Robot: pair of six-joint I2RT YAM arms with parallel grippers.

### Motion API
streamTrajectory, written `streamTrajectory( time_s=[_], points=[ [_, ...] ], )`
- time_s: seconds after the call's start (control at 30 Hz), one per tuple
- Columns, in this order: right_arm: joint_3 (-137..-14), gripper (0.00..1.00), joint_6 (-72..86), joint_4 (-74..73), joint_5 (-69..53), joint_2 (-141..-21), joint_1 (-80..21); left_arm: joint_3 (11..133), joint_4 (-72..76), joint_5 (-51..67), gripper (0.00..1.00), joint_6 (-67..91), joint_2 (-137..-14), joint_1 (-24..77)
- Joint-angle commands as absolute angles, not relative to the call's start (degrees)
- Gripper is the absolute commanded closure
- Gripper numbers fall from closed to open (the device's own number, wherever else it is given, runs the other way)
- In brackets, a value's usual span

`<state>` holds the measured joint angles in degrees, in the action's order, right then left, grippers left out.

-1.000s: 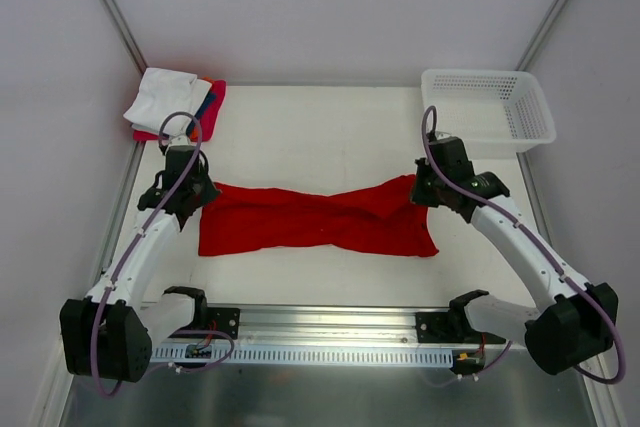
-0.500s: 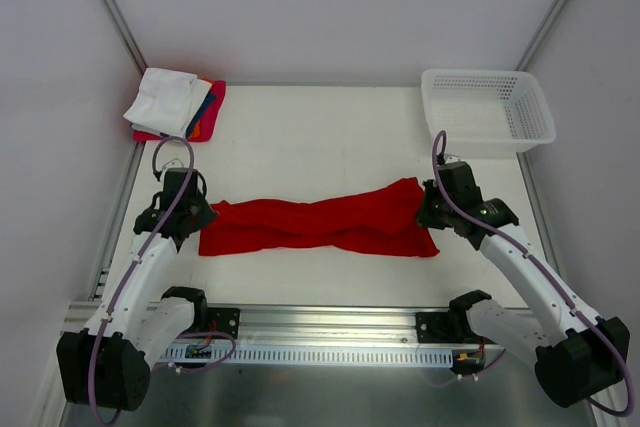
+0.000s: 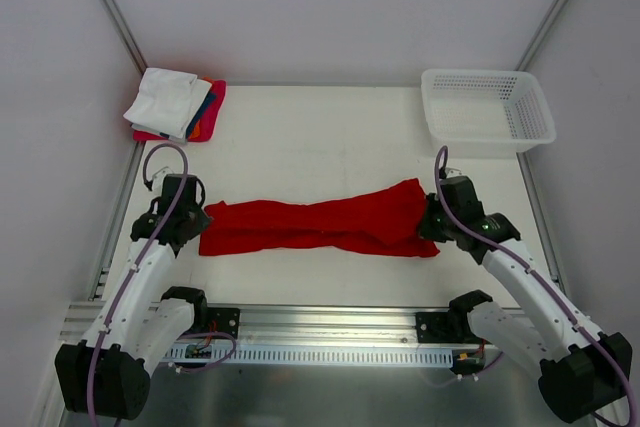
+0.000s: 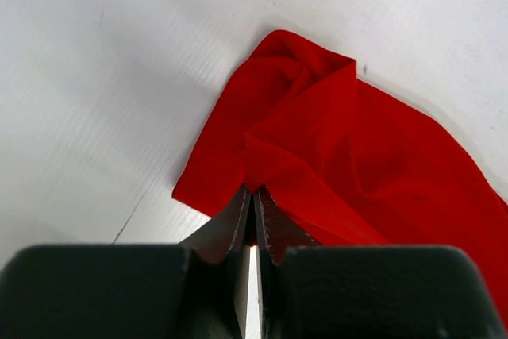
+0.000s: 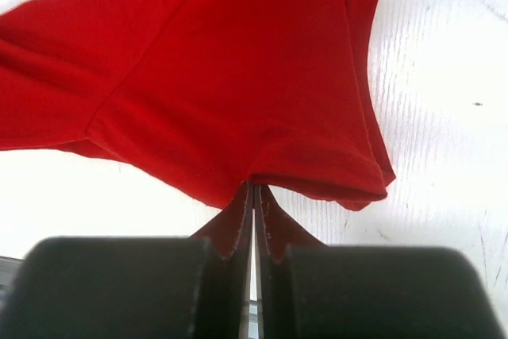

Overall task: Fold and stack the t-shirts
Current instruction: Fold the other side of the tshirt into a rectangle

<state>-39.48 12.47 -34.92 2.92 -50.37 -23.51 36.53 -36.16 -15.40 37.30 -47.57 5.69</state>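
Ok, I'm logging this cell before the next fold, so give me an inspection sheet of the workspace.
Surface: white table, no spills seen.
Job's things: red t-shirt stretched between the arms; folded stack at far left, white on top.
Clutter: mesh basket at far right, nothing seen inside.
Grippers: left gripper and right gripper, jaws shut on the red t-shirt's ends.
Cables: purple cables loop along both arms, no snag seen.
Surroundings: white walls, metal rail at near edge.

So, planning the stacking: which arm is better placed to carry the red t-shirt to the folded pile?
Left, probably: the left gripper pinches the red t-shirt at the end nearer the folded pile in the far left corner; the right gripper holds the other end, by the mesh basket.
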Motion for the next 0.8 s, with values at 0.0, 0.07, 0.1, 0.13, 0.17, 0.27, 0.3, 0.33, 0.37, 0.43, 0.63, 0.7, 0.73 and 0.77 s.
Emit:
streamTrajectory(
  time_s=[0.0, 0.07, 0.1, 0.13, 0.17, 0.27, 0.3, 0.33, 0.37, 0.43, 0.63, 0.7, 0.73, 0.77],
  points=[
    [-37.45, 0.99, 13.88, -34.9, 1.94, -48.87, -23.82, 36.83, -40.07, -20.12, 0.95, 40.87, -48.25, 6.15],
    [-36.04, 0.99, 14.24, -34.46, 1.76, -48.69, -23.73, 36.83, -40.6, -20.56, 0.76, 41.66, -48.86, 6.15],
    [-35.51, 0.99, 14.33, -34.37, 1.76, -48.6, -23.82, 37.0, -40.61, -20.13, 0.69, 41.75, -49.65, 6.15],
    [-35.16, 0.95, 14.59, -34.37, 1.76, -48.6, -23.82, 36.91, -40.69, -20.04, 0.56, 42.18, -50.01, 6.15],
    [-34.72, 0.53, 14.94, -34.37, 1.84, -48.43, -23.82, 36.91, -40.78, -19.87, 0.19, 42.62, -50.27, 6.15],
    [-32.88, 0.01, 15.82, -34.63, 2.37, -47.47, -23.82, 36.56, -41.31, -19.07, 0.01, 43.94, -50.19, 6.15],
    [-31.91, 0.01, 15.91, -34.63, 2.63, -47.11, -23.82, 36.74, -41.31, -18.72, 0.01, 44.03, -49.32, 6.15],
    [-31.56, 0.01, 16.08, -34.8, 2.72, -46.5, -23.82, 36.91, -41.48, -18.72, 0.01, 44.12, -48.52, 6.15],
    [-31.29, 0.01, 16.08, -34.98, 2.81, -46.23, -23.82, 37.26, -41.66, -18.72, 0.01, 44.12, -47.47, 6.15],
    [-31.03, 0.01, 16.08, -35.33, 3.08, -45.88, -23.82, 38.49, -41.75, -17.76, 0.01, 43.95, -43.17, 6.15],
    [-31.81, 0.01, 16.96, -35.42, 2.46, -45.44, -24.08, 44.73, -41.75, -16.18, 0.01, 38.69, -36.65, 6.15],
    [-32.43, 0.01, 17.31, -35.42, 2.63, -45.44, -24.52, 46.57, -41.66, -13.72, 0.01, 37.45, -35.95, 6.15],
    [-32.95, 0.01, 17.4, -35.25, 2.72, -45.61, -24.7, 47.02, -41.31, -12.75, 0.01, 36.31, -35.95, 6.15],
    [-34.09, 0.0, 17.4, -34.98, 2.9, -46.05, -24.96, 47.54, -39.57, -9.26, 0.01, 35.43, -36.38, 6.15]
  ],
)
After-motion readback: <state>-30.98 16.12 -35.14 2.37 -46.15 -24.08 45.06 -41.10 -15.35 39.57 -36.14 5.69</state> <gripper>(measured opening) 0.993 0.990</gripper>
